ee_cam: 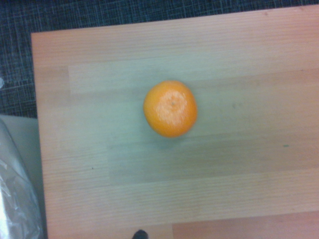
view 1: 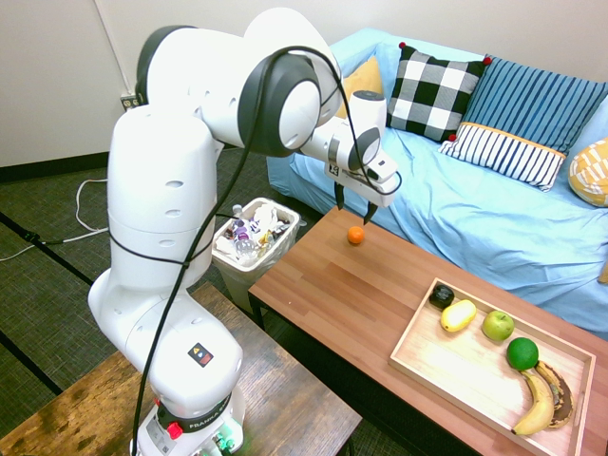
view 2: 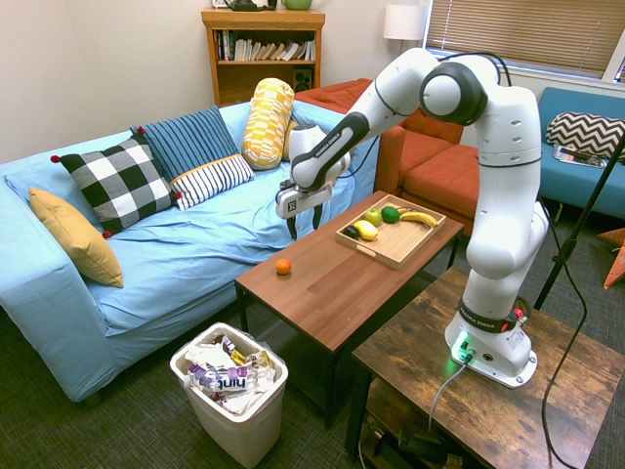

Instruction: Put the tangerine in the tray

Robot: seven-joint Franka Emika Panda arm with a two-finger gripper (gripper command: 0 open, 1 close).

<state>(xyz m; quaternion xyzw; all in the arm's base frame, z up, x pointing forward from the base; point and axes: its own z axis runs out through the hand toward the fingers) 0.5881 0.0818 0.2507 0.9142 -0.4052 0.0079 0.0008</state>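
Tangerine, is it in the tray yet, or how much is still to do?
Not yet. The tangerine sits on the table near the sofa end, far from the tray. The gripper hangs open above it, holding nothing. Left to do: grab it, carry it over, and drop it beside the other fruit.
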